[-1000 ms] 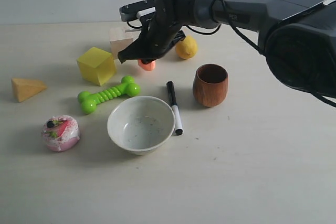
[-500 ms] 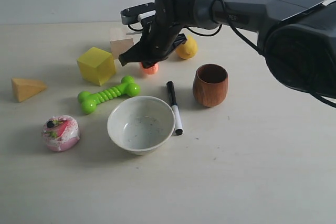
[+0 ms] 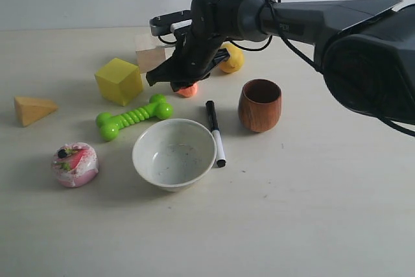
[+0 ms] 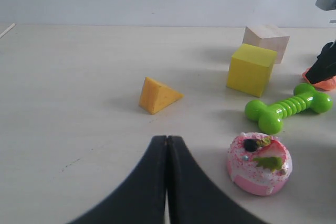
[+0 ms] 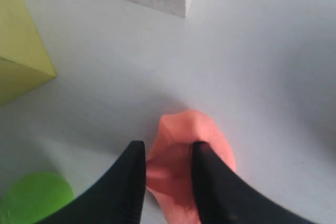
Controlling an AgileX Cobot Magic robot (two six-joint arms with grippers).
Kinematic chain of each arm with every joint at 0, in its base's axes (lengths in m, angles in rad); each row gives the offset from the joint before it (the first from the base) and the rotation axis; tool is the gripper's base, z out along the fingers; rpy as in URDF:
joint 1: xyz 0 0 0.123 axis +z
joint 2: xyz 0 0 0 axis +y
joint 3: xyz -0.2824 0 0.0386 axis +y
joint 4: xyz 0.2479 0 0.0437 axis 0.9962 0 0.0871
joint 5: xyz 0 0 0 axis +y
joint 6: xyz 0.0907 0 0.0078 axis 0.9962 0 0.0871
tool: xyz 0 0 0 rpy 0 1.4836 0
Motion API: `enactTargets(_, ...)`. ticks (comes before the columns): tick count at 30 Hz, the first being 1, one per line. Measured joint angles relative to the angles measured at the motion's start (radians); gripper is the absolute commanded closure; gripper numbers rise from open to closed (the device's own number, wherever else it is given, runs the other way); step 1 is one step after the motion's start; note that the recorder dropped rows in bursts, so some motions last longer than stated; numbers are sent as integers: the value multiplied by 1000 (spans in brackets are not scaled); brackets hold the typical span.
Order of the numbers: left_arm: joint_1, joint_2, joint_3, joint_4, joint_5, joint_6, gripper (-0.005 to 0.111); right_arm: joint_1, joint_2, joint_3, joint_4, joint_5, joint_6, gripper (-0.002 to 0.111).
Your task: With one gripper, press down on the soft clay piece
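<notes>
The salmon-orange soft clay piece (image 3: pixel 189 89) lies on the table between the green bone toy and the lemon. It shows large in the right wrist view (image 5: pixel 181 127) and at the edge of the left wrist view (image 4: pixel 321 83). My right gripper (image 3: pixel 177 84) is down on top of it. Its two dark fingers stand slightly apart (image 5: pixel 168 148), one sunk into the clay and the other at the lump's edge, with clay bulging between them. My left gripper (image 4: pixel 167 138) is shut and empty, well above the table near the pink-white lump (image 4: pixel 259 163).
Around the clay stand a yellow cube (image 3: pixel 119 80), a pale wooden block (image 3: pixel 148 53), a green bone toy (image 3: pixel 133 117) and a lemon (image 3: pixel 231 58). Nearer are a white bowl (image 3: pixel 174 154), a marker (image 3: pixel 216 132), a brown wooden cup (image 3: pixel 260 105), an orange wedge (image 3: pixel 34 109) and the pink-white lump (image 3: pixel 75 163).
The right gripper has come lower onto the clay and shifted slightly right and nearer. The clay now shows a little lower and to the right. Nothing else moved.
</notes>
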Motion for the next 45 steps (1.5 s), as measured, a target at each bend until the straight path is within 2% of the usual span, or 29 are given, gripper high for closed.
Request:
enactTargets(6,0,0,0,0,0,0,107,0,0,0,3,-4,11,77)
enactTargets(17,0,0,0,0,0,0,107,-2,0,0,11,-18,12,108)
enactTargets(45,0,0,0,0,0,0,107,-2,-3,-6,21,-31,11,108)
